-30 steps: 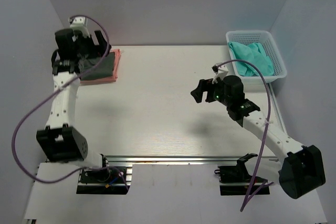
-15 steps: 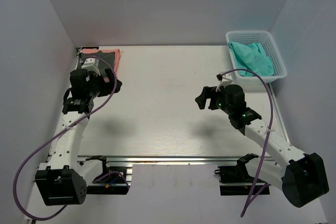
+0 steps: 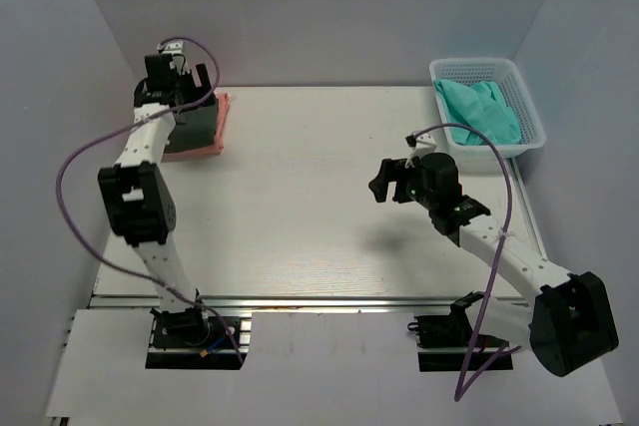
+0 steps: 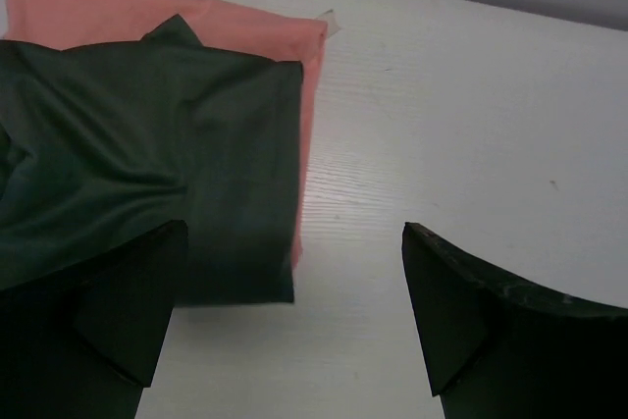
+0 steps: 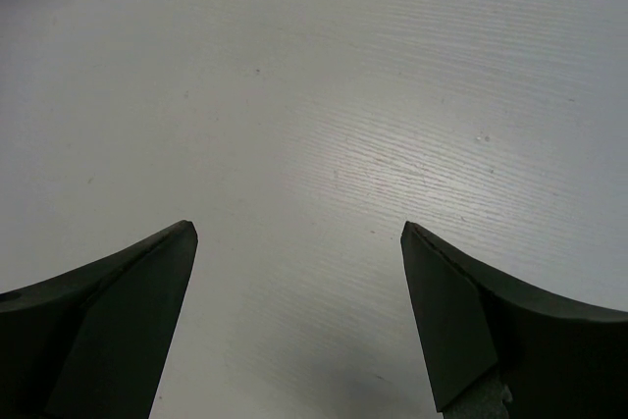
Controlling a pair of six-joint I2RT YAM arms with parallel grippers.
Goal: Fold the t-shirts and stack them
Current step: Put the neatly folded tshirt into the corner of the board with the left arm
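T-shirts (image 3: 195,127) lie stacked, one charcoal (image 4: 128,174) on one pink (image 4: 108,12); left end effector (image 4: 294,233), right end effector (image 5: 297,229) spread.

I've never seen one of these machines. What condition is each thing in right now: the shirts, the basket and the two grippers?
Grey shirt: folded, top of the pile.
Pink shirt: folded flat, bottom of the pile.
Basket: upright, at the far right corner.
Teal shirts: crumpled, unfolded, inside it.
Left gripper: open, empty, over the pile.
Right gripper: open, empty, over bare table.
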